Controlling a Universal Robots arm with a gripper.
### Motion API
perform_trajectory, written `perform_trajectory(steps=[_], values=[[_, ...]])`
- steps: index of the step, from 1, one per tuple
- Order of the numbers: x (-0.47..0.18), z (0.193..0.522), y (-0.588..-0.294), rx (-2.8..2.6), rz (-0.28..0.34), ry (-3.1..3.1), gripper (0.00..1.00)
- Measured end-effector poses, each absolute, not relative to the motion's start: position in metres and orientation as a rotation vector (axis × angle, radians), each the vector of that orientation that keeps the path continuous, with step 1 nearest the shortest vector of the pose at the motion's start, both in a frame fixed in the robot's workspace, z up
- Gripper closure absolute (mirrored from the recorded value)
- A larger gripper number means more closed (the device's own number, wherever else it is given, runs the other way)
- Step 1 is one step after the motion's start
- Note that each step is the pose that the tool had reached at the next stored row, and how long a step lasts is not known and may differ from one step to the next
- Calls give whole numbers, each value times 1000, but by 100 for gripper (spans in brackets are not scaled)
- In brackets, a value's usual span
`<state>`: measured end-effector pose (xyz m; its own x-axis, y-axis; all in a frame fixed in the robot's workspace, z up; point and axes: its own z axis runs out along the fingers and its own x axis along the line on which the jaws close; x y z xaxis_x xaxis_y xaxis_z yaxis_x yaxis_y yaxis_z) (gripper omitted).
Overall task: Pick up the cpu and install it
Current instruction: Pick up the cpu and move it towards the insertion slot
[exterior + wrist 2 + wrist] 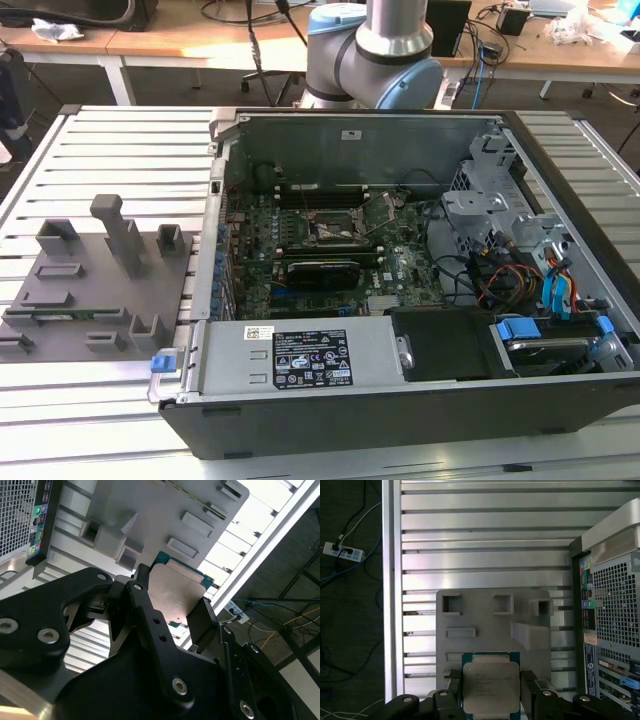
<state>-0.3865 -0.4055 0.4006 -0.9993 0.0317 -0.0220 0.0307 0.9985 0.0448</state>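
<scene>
The jaws are pinched on two opposite edges of the cpu [491, 690]. The gripper [490, 676] carries it flat between its black fingers [145, 605], metal lid towards the first wrist camera and green border showing in both wrist views.

Under the chip lies the grey fixture plate [490, 630] on the slatted table [485, 540]. So much of both spreads out beneath that I judge the chip is lifted clear of the plate: the pick-up looks done, the install not yet.

In the exterior view the plate is at nine o'clock of the open computer case [300, 400]. The socket [335, 228] sits open towards ten o'clock of the case's middle. Seating the chip will, I think, call for holding it level and square to that frame.

The arm [385, 40] rises at twelve o'clock behind the case, its wrist apparently pointing straight down.
</scene>
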Motion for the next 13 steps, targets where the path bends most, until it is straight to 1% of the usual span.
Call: perform_trajectory(steps=[13], values=[[-369, 401, -405, 49, 69, 3118, 45]])
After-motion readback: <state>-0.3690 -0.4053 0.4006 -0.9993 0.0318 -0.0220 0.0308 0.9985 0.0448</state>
